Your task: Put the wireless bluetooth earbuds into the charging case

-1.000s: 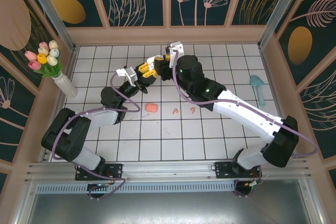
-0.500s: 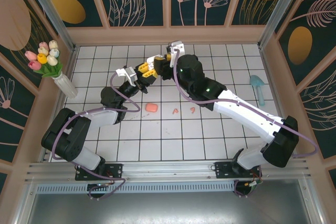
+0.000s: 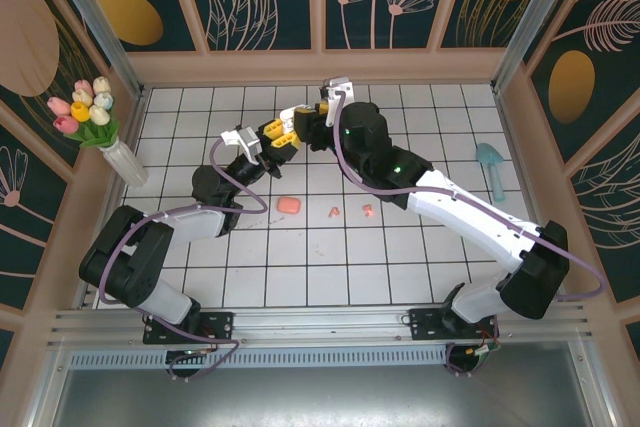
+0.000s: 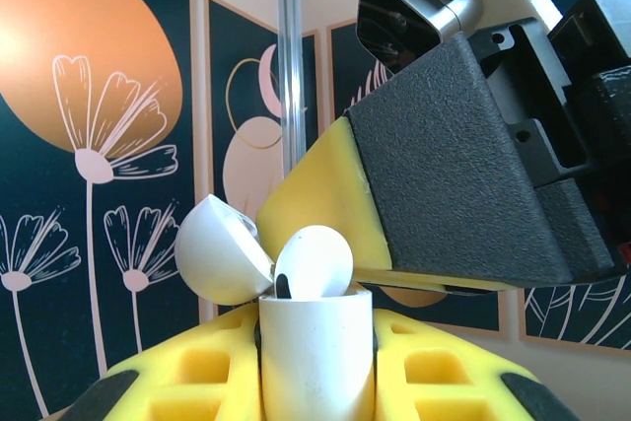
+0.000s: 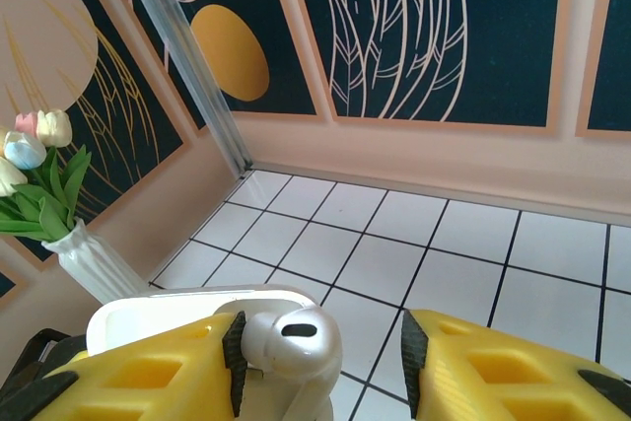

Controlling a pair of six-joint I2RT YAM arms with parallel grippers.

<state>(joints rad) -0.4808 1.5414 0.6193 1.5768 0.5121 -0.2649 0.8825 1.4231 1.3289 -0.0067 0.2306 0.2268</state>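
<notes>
My left tool is clenched on the white case and holds it up off the worktop, with the lid swung open. A white earbud stands in the case with its head poking out of the top. My right tool is at that earbud with its jaws parted. One finger is touching or just beside it and the other stands clear, so this tool is released. Two pink earbuds lie near each other on the worktop, well apart from both tools.
</notes>
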